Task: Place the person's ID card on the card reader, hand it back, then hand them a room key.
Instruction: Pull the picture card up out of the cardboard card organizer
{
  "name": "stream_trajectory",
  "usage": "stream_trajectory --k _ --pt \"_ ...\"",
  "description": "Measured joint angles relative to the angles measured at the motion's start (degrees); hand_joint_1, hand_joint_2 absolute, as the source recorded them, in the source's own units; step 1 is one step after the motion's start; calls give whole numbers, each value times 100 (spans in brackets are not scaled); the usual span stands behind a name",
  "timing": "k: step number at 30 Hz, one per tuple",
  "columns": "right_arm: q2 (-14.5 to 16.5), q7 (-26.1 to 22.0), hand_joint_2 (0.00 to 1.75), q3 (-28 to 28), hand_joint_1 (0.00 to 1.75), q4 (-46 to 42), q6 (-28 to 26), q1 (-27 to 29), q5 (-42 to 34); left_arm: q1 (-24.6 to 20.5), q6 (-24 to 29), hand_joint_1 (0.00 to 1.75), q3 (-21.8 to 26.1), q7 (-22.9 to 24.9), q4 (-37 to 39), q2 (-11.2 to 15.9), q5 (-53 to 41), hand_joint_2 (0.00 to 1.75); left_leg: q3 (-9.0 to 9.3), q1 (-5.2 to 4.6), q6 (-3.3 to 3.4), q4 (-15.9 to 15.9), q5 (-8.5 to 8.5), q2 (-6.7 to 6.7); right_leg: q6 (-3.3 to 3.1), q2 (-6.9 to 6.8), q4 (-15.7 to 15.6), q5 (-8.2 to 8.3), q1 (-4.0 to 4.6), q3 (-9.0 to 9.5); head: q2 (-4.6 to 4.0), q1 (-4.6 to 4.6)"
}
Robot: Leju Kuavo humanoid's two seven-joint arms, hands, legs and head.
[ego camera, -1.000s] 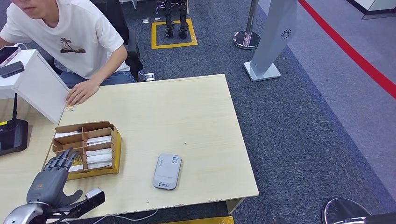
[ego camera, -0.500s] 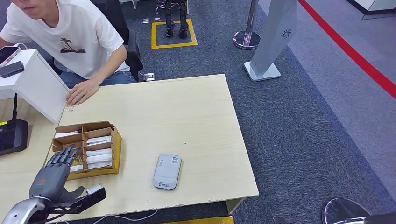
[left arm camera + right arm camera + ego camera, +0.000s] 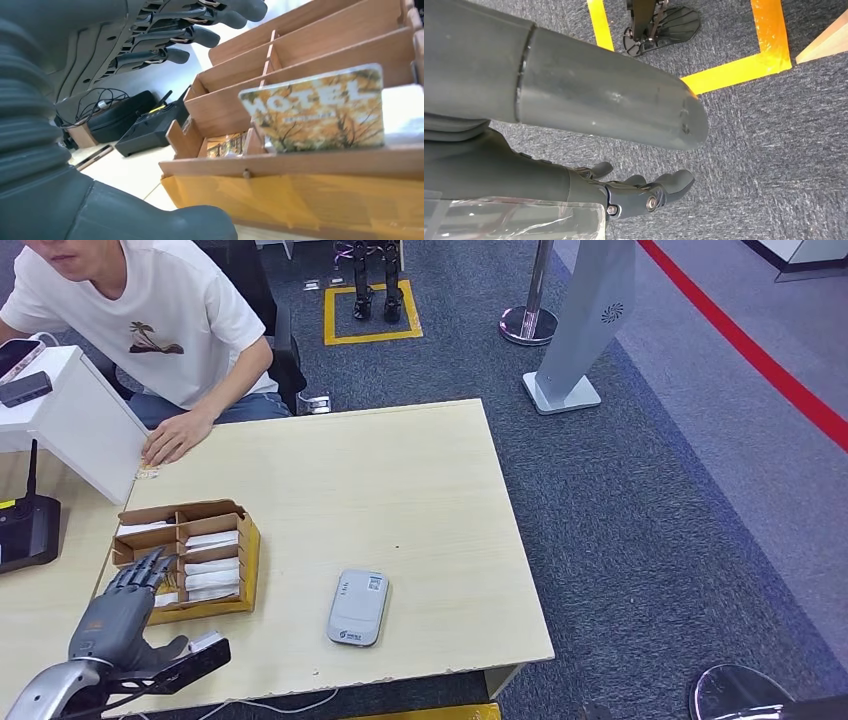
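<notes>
At far left, a black device with an upright antenna [image 3: 28,530] rests on a lower wooden surface, beside a white box [image 3: 75,420] that carries a dark phone-like object [image 3: 24,388] on its top. The robot's left hand [image 3: 118,608] hovers at the near-left corner of the light wooden table [image 3: 380,510], fingers [image 3: 195,36] extended and apart, holding nothing; their tips reach over the near edge of the divided cardboard tray [image 3: 186,558]. The tray holds white room key cards [image 3: 210,566] stacked in its compartments, and in the left wrist view 1 card printed "HOTEL" on an autumn-tree design [image 3: 315,110] stands upright behind the tray's front wall. Beyond the tray, at the far-left table edge, the person [image 3: 150,320] in a white T-shirt sits with 1 hand [image 3: 172,438] flat on the tabletop, touching a small card [image 3: 147,472] that may be the ID card; it is too small to tell. Toward the middle of the table, well apart from the tray, lies the grey card reader [image 3: 358,606], near the front edge, with nothing on it. The right hand [image 3: 644,192] hangs over grey carpet [image 3: 749,150] next to yellow floor tape [image 3: 734,67], fingers loosely curved and apart, holding nothing.
</notes>
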Motion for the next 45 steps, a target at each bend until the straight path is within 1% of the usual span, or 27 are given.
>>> stream_trajectory --k 20,24,28,34,45 --pt "23 16 0 6 0 2 0 -2 17 -275 6 0 -255 -15 191 -199 121 175 0 0 0 0 0 0 0 0 0 0 0 0 1 1" --pt "23 45 0 22 0 2 0 -3 31 -328 -34 0 -287 -44 246 -199 214 175 0 0 0 0 0 0 0 0 0 0 0 0 0 0" --pt "23 69 0 76 0 2 7 -10 61 -403 -237 0 -326 -72 323 -190 509 175 0 0 0 0 0 1 0 1 0 0 0 0 0 0" --pt "23 89 0 109 0 2 9 -24 92 -462 -393 0 -356 -80 446 -108 849 175 0 0 0 0 0 1 0 1 0 0 0 0 1 -1" --pt "23 107 0 146 0 2 16 -37 111 -506 -422 0 -368 -113 552 -42 1010 175 0 -1 0 0 0 1 0 1 0 0 0 0 1 0"
